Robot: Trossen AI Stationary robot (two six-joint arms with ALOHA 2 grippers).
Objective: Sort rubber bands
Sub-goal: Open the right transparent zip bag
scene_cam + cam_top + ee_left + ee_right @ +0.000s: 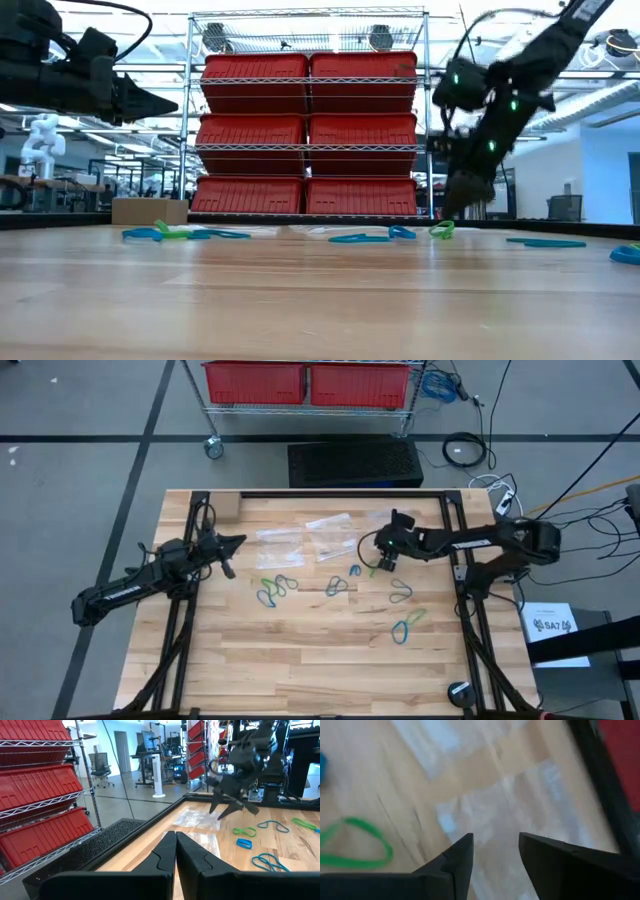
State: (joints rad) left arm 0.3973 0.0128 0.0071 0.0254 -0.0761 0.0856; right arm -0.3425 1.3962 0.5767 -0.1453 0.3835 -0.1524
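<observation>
Blue, green and teal rubber bands lie flat on the table in loose groups: one cluster (275,588), a pair (337,585), a blue one (355,570), and others (400,595) (408,625). My right gripper (385,563) (495,847) is open and points down, low over the table beside a green band (355,847) (244,831), above a clear bag (510,805). It holds nothing. My left gripper (232,545) (175,842) is shut and empty. It hangs well above the table near its left side (150,103), pointing toward the right.
Clear plastic bags (280,540) (330,520) (330,546) lie flat toward the table's far edge. A small cardboard box (148,211) sits at the far left corner. Red bins on a wire rack (305,130) stand beyond the table. Bare wood (320,670) fills the near half.
</observation>
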